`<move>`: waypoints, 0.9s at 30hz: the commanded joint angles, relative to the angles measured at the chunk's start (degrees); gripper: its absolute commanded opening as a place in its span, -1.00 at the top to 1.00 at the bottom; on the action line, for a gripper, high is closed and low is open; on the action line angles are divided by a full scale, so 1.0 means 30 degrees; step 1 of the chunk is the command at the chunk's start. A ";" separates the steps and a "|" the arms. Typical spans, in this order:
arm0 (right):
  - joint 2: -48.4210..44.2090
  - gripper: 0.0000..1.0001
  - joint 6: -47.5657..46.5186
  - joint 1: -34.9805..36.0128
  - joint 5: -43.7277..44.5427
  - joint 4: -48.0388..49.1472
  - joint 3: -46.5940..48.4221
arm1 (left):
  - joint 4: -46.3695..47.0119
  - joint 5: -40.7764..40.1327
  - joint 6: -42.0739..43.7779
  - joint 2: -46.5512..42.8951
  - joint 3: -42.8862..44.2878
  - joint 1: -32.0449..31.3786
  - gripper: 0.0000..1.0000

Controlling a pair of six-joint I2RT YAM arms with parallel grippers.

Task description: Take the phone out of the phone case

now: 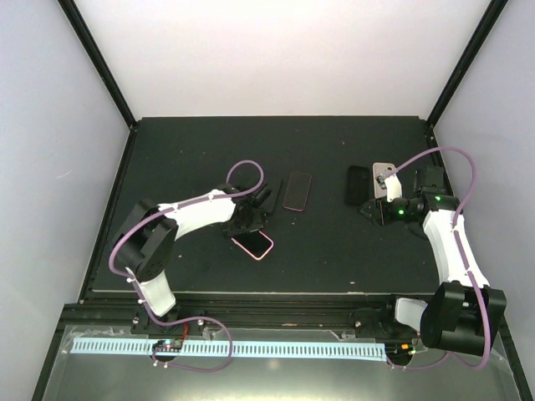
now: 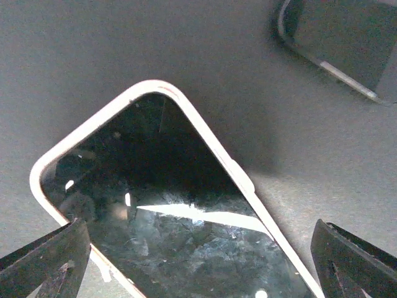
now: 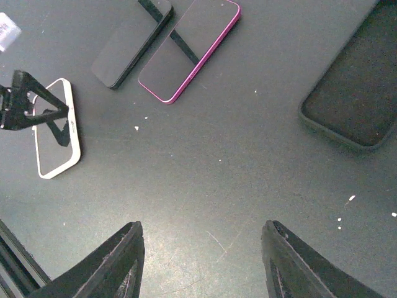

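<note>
A phone with a dark screen in a pale pink-white case [image 1: 253,244] lies flat on the black mat. In the left wrist view this phone [image 2: 167,211] fills the frame. My left gripper [image 2: 198,273] is open just above it, with one finger off each long side and neither finger touching it. In the top view the left gripper [image 1: 249,222] sits at the phone's far end. My right gripper [image 3: 208,261] is open and empty over bare mat. It is well to the right in the top view [image 1: 369,209]. The right wrist view shows the cased phone [image 3: 56,127] far off.
A second phone in a magenta case [image 1: 297,190] lies mid-mat; it also shows in the right wrist view [image 3: 189,49] beside a black phone [image 3: 131,40]. A black case [image 3: 350,99] lies by the right gripper, and a grey device [image 1: 383,177] lies beside it.
</note>
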 commanded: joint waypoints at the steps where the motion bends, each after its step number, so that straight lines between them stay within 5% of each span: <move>1: -0.0220 -0.04 0.0000 -0.0036 0.0118 0.0175 0.0459 | -0.1237 0.1768 -0.2240 0.1086 0.0763 -0.0019 -0.98; 11: -0.0289 -0.04 -0.0175 -0.0037 -0.0123 0.0007 0.0487 | -0.0894 0.2502 -0.5572 0.1328 0.0600 0.0030 -0.98; 27: -0.0413 -0.04 -0.0381 -0.0043 -0.0350 -0.0239 0.0512 | -0.1637 0.3032 -0.6938 -0.0609 0.0235 0.0708 -0.98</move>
